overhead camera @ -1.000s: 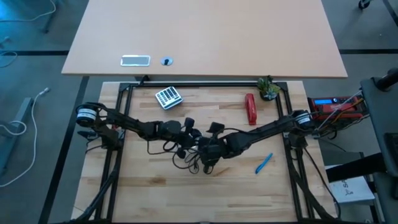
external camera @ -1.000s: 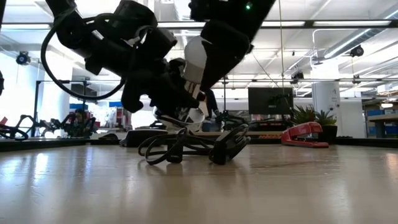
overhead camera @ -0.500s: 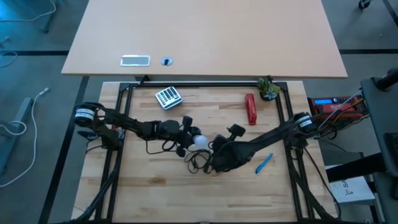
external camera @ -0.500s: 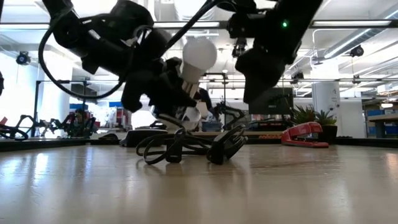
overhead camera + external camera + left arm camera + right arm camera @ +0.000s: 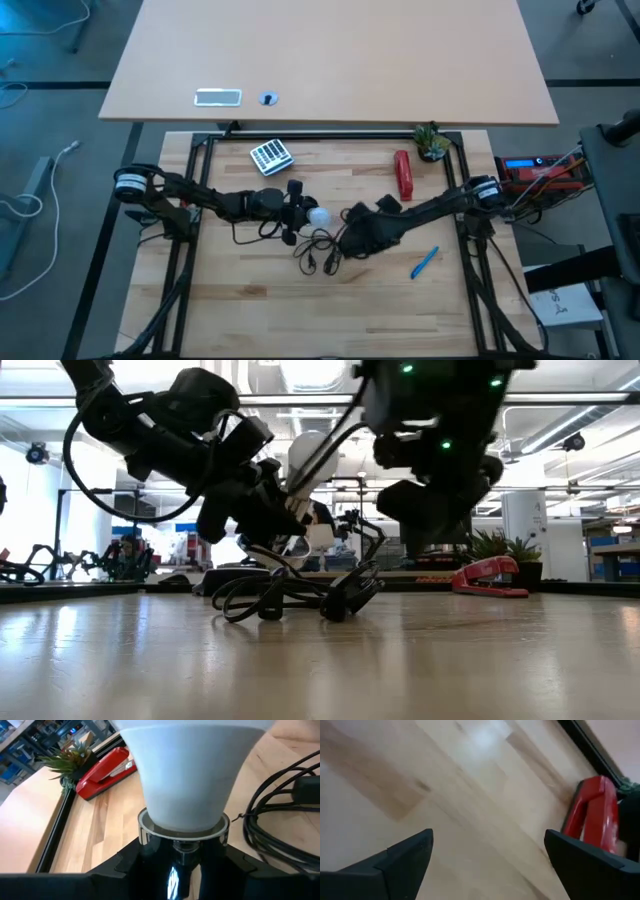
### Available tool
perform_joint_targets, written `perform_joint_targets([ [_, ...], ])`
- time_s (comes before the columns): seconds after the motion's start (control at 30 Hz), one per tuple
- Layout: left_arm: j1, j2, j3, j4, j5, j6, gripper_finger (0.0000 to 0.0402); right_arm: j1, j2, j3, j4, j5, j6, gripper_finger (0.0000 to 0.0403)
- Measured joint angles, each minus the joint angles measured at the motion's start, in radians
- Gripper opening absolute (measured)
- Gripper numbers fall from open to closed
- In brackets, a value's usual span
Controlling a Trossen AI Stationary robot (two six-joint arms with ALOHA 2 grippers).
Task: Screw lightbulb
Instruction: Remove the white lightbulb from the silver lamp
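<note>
The white lightbulb (image 5: 318, 215) (image 5: 190, 770) sits with its narrow end in a silver-rimmed socket (image 5: 182, 829). My left gripper (image 5: 296, 210) (image 5: 182, 870) is shut on the socket, just left of the table's middle. In the low view the lightbulb (image 5: 310, 455) stands tilted above the table. The socket's black cord (image 5: 320, 250) (image 5: 290, 595) lies in a loose coil on the wood below. My right gripper (image 5: 352, 236) (image 5: 487, 865) hovers open just right of the lightbulb, over bare wood, with nothing between its fingers. My left gripper pinches the socket's dark shiny body (image 5: 175, 875), just below the silver rim, between its two fingers (image 5: 120, 867). The fingers come from the table's left, slanting slightly down. The socket is lifted clear of the table and tilted, with the lightbulb pointing up and toward the table's right.
A red stapler (image 5: 403, 175) (image 5: 490, 575) and a small potted plant (image 5: 432, 142) are at the far right. A blue pen (image 5: 424, 262) lies near right, and a white keypad-like block (image 5: 270, 157) lies far left. A black frame (image 5: 330, 137) rims the table.
My right gripper has drawn off the lightbulb toward the table's right, then rolled its wrist, tipped downward and sunk a little. The lightbulb has stayed in the socket in my left gripper.
</note>
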Motion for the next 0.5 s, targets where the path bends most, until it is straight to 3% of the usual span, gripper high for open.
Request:
perform_joint_targets([
  [0.2,0.009,0.000,-0.024,0.032,0.001,0.000,0.0162,0.042,-0.129,-0.007,0.008,0.017,-0.051,0.0360],
  [0.43,0.004,0.000,-0.018,0.075,0.023,-0.010,0.0162,0.109,-0.340,-0.034,0.272,-0.008,-0.356,0.0360],
  [0.5,-0.005,-0.001,-0.010,0.073,-0.043,-0.006,0.0162,0.131,-0.370,-0.046,0.348,-0.011,-0.479,0.0359],
])
